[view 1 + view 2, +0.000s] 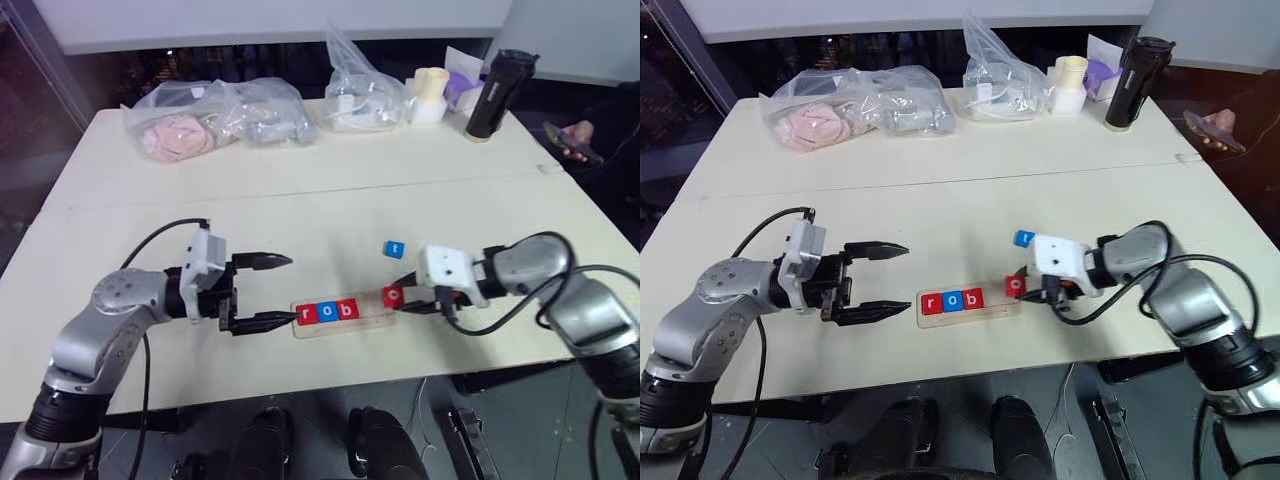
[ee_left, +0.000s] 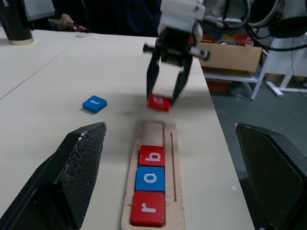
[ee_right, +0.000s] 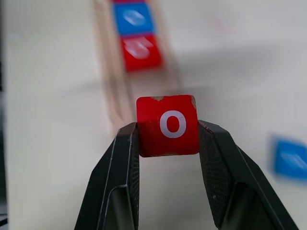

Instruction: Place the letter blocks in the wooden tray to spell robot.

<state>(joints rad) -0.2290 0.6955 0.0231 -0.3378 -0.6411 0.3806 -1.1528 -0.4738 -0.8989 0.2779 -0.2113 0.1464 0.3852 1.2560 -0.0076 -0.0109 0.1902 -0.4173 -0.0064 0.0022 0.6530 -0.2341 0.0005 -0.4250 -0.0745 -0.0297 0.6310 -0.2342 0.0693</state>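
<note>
Right wrist view showed the white "o" on the red block (image 3: 167, 125) | right gripper (image 3: 168, 139) clamped that block just beyond the tray (image 1: 345, 322) end | tray held r, o, b | blue t (image 1: 394, 248) lay apart | left gripper (image 1: 272, 291) stood wide, empty.

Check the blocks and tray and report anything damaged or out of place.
The red o block held in the right gripper has chipped paint along its top edge, showing bare wood. The wooden tray holds r, o, b in order; the blue t block lies apart on the table, which is unremarkable.
</note>
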